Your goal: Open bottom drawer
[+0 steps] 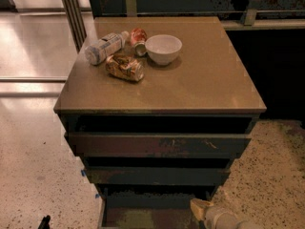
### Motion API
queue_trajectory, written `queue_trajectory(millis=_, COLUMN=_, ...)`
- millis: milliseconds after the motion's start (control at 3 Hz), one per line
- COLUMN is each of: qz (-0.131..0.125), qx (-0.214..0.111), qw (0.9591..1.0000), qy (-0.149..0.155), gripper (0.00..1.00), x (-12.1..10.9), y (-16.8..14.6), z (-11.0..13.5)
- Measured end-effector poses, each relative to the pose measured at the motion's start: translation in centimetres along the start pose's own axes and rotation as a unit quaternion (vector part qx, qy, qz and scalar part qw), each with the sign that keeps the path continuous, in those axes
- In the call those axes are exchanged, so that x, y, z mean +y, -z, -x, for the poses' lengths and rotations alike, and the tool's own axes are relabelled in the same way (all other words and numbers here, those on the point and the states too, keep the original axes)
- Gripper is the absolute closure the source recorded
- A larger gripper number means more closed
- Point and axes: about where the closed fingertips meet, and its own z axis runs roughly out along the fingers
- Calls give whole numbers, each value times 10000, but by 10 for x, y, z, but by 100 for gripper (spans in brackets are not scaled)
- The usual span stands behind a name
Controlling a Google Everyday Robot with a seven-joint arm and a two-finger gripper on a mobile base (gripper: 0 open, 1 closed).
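Bottom drawer (138, 218) sat lowest in the stack, at the frame's lower edge. It was already pulled partly out: reddish floor showing, front cut off by the frame. Gripper (199, 208) was at the drawer's right inner corner, low right in view. Whether it was open or closed, cannot tell.

Judged step: lifting the gripper away from the drawer. To do it well, lift clear of the drawer's edge, with no sideways drag. The gripper had no hold on the drawer, but was close enough to catch its side; go slow and even. Keep the arm clear of the middle front (157, 176) so nothing above gets nudged.

Counts:
- Three drawers: bottom, middle, top front (157, 146).
- One worktop (209, 80), carrying four items grouped at its back left.
- One white bowl (163, 48).
- One plastic bottle (102, 47), lying down.
- One red-and-white can (138, 38), between bottle and bowl.
- One brownish can (125, 67), on its side, could be a packet.
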Motion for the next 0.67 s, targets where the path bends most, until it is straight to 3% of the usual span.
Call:
queue_trajectory(millis=333, qz=-449, qx=-562, qw=9971, qy=-268, gripper=100, x=-21, y=36, z=13)
queue_trajectory(millis=667, qz=-596, qx=-660, qw=9954, qy=-363, gripper=82, x=-31, y=49, z=12)
